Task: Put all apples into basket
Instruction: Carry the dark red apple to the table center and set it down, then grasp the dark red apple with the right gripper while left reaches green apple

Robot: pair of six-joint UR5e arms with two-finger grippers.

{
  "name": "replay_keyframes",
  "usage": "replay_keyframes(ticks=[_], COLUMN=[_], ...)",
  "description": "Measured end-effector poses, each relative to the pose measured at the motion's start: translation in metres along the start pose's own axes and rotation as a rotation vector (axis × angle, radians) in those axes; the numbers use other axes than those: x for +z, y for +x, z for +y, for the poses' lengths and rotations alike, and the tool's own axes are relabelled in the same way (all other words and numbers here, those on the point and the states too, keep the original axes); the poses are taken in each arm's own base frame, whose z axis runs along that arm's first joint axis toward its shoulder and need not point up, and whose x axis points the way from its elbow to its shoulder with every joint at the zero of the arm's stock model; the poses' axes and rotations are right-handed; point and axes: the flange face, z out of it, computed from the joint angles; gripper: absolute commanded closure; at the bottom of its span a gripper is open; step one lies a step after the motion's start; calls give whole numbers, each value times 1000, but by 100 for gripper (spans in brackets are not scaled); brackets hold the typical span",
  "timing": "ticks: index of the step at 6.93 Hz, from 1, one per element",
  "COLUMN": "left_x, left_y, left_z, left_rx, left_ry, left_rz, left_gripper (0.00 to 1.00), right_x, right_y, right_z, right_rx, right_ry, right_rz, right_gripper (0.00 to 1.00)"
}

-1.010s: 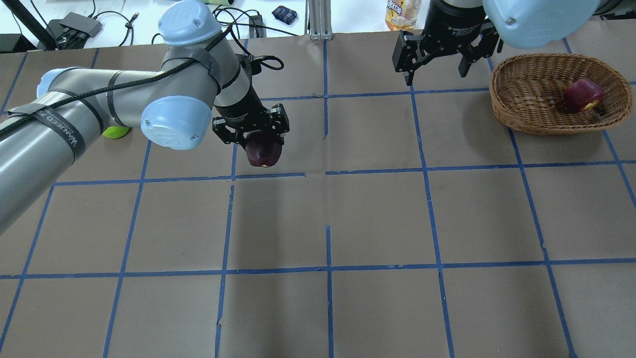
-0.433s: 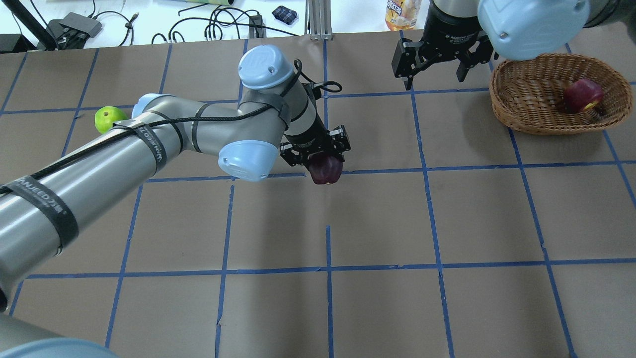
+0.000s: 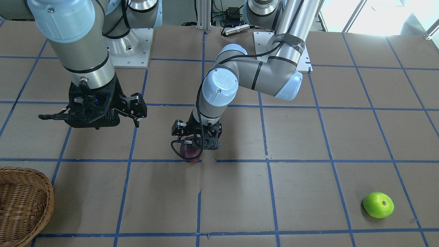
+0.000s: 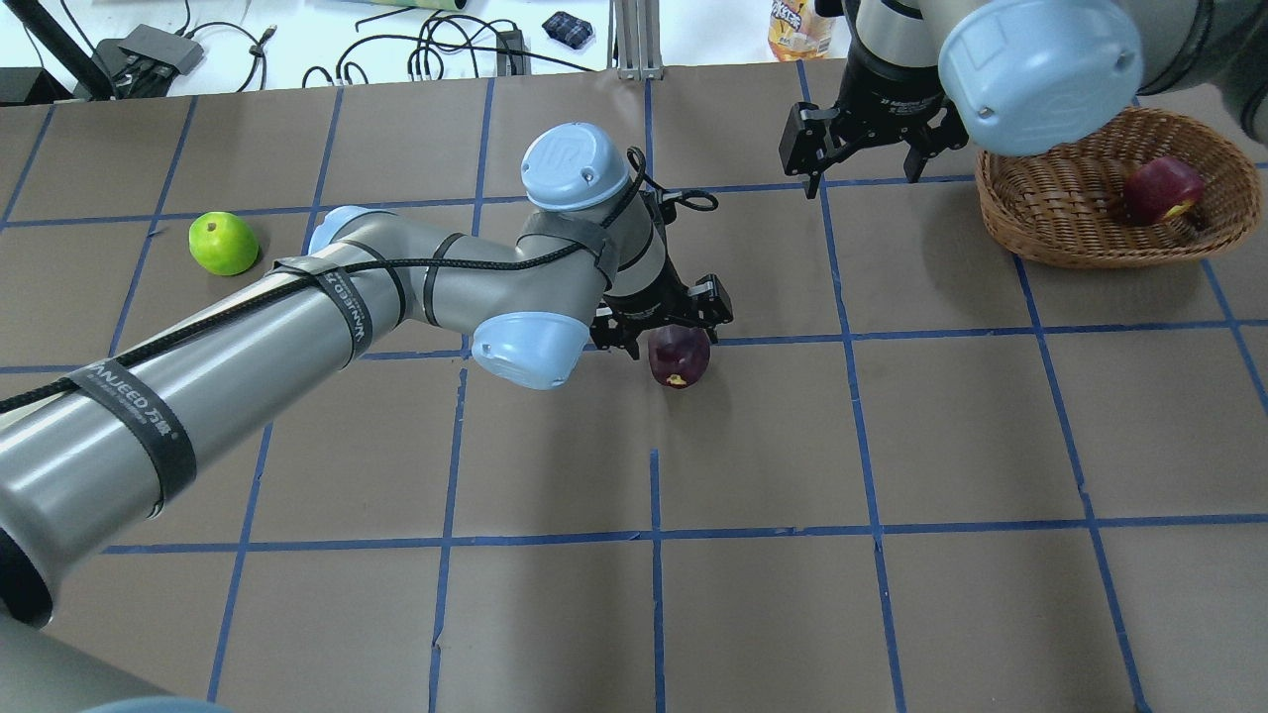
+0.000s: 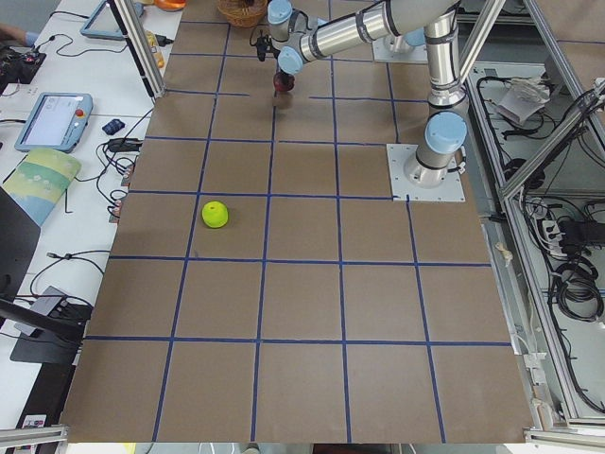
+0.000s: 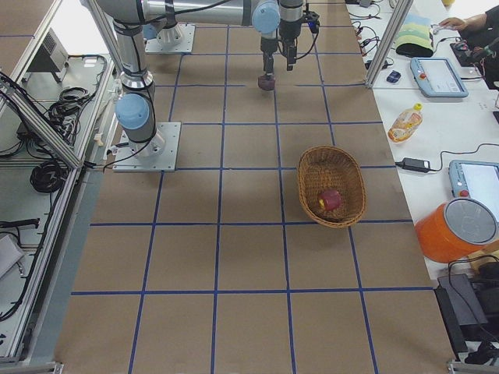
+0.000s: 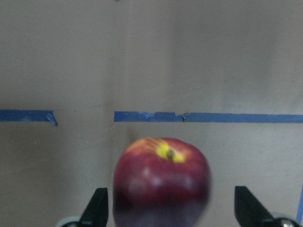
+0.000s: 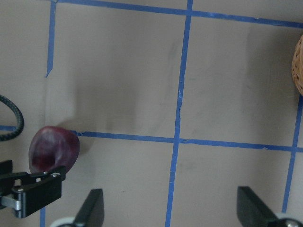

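The dark maroon apple (image 4: 680, 356) sits on the table at a blue tape line near the middle, also in the front view (image 3: 189, 151) and the left wrist view (image 7: 162, 182). My left gripper (image 4: 666, 332) is just above it, open, with its fingers (image 7: 98, 210) apart from the apple's sides. The green apple (image 4: 224, 243) lies alone at the far left. The red apple (image 4: 1161, 188) lies in the wicker basket (image 4: 1040, 198) at the far right. My right gripper (image 4: 860, 149) hangs open and empty just left of the basket.
The table is brown paper with a grid of blue tape. Cables, a bottle (image 4: 797, 30) and small devices lie beyond the far edge. The left arm's elbow (image 4: 520, 347) reaches across the left half of the table.
My left arm carried the maroon apple right, from the left half to the middle of the table, lowered it and opened its fingers. My right gripper drifted slightly.
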Motion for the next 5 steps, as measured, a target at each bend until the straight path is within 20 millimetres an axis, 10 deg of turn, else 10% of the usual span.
replay_keyframes(ticks=[3,5], left_x=[-67,-113], left_y=[-123,-236], left_z=[-51,-80], left_rx=[-56,-21], left_ry=[23,58], left_rz=[-59,-120], left_gripper=[0,0], right_x=[3,34], right_y=[-11,-75], right_z=[6,29], right_rx=[6,37], right_ry=[-2,0], right_rz=[-7,-26], right_gripper=[0,0])
